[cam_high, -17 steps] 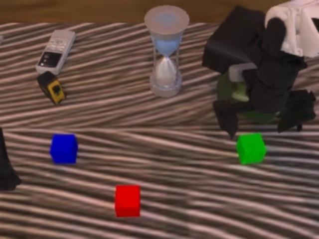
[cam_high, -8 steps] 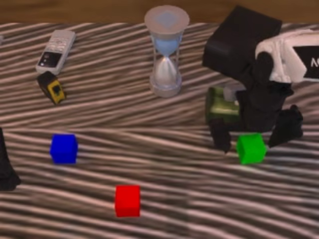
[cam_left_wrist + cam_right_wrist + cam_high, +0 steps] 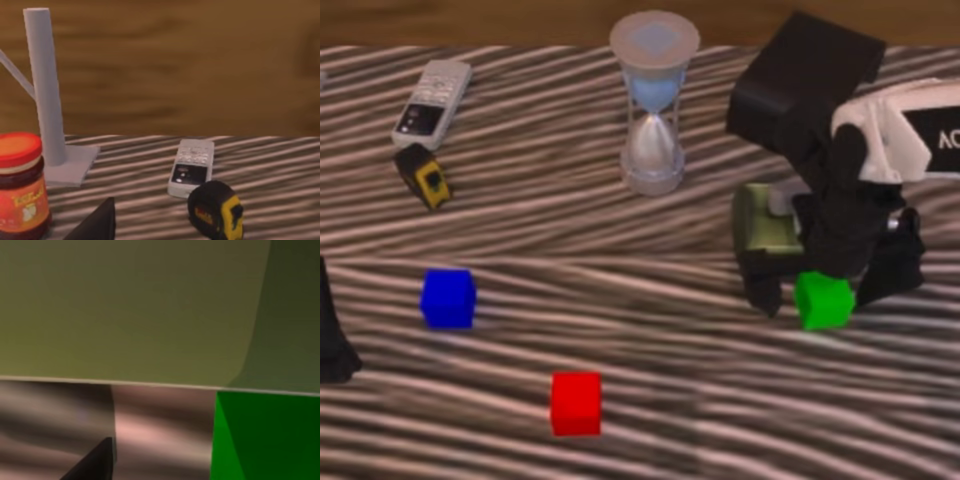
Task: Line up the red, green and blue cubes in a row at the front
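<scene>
The green cube (image 3: 823,300) sits on the striped cloth at the right. My right gripper (image 3: 828,284) is open right over it, one dark finger (image 3: 761,290) to its left and the other (image 3: 897,268) to its right, neither touching. In the right wrist view the green cube (image 3: 265,440) fills one corner close by, next to one fingertip (image 3: 95,465). The blue cube (image 3: 448,298) rests at the left and the red cube (image 3: 576,403) near the front centre. My left gripper (image 3: 330,340) is parked at the left edge, open.
An olive pump bottle (image 3: 760,222) lies just behind the green cube, with a black box (image 3: 805,75) farther back. An hourglass (image 3: 654,100) stands at the back centre. A remote (image 3: 431,102) and a black-and-yellow tape measure (image 3: 424,176) are at the back left. A red-lidded jar (image 3: 20,185) shows in the left wrist view.
My right gripper has come forward and down from over the olive bottle, so that its fingers now flank the green cube. The cubes and the left arm have not moved.
</scene>
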